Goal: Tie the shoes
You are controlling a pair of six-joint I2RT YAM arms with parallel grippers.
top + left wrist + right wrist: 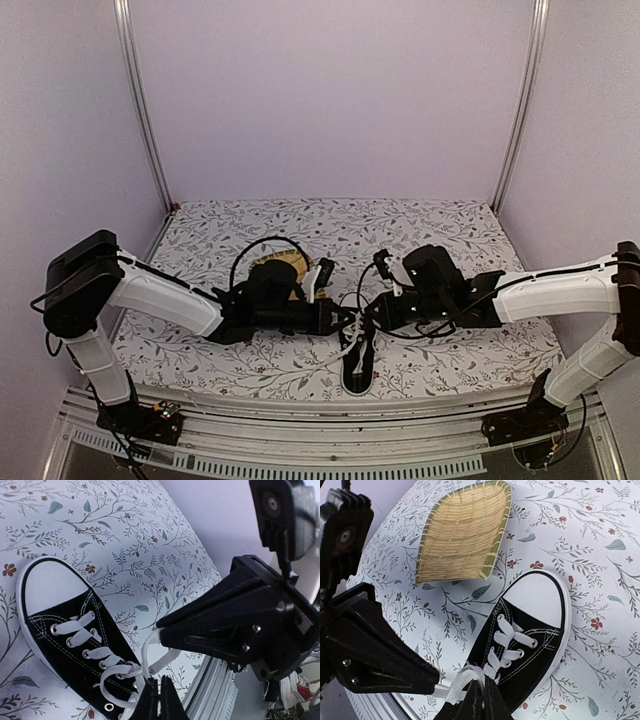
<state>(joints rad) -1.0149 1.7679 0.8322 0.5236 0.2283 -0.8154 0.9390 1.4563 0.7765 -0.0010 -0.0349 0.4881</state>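
Observation:
The black sneaker [358,372] with white laces lies near the table's front edge, between the two arms. It also shows in the left wrist view [60,630] and the right wrist view [535,630]. My left gripper [345,322] [158,680] is shut on a strand of white lace [143,652] just above the knot. My right gripper [368,314] [481,681] is shut on a bunched white lace [462,680] at the shoe's top eyelets. The two grippers nearly touch over the shoe's opening. A lace strand curves slack between them.
A yellow woven basket mat [462,530] lies behind the shoe, partly hidden under the left arm in the top view [283,270]. The floral tablecloth [450,230] covers the table. The metal front rail [330,410] runs just beyond the shoe.

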